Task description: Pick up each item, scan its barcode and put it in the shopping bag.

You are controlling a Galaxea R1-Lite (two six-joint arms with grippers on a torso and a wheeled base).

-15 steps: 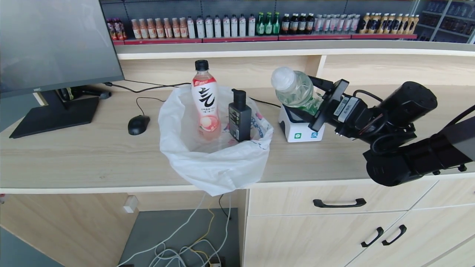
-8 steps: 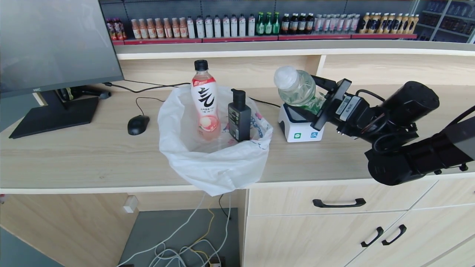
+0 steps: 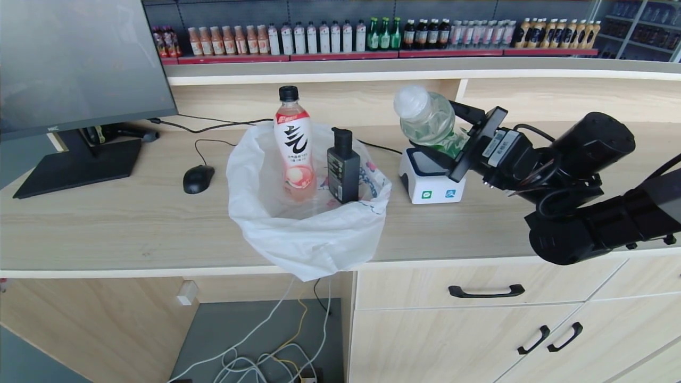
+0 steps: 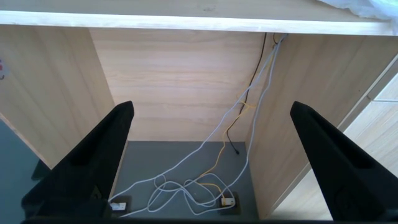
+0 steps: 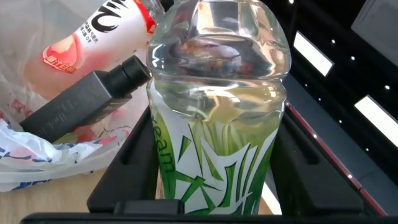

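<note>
When viewed from the head, grips the water bottle (image 3: 425, 114) firmly in the right gripper (image 3: 440, 133), cap tilted toward 11 o'clock, just above the scanner (image 3: 431, 186), with the shopping bag (image 3: 306, 229) at the scanner's 9 o'clock. From the left wrist, shows the left gripper (image 4: 211, 109) spread wide on nothing, beneath the counter (image 4: 186, 20). From the right wrist, shows the green-labelled bottle pinched between both fingers, with the bag beyond.

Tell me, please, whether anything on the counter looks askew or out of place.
Only the bag: it sags over the front edge of the counter. The pink bottle and black bottle inside stand upright; nothing spilled. The clear bottle tilts over the scanner.
</note>
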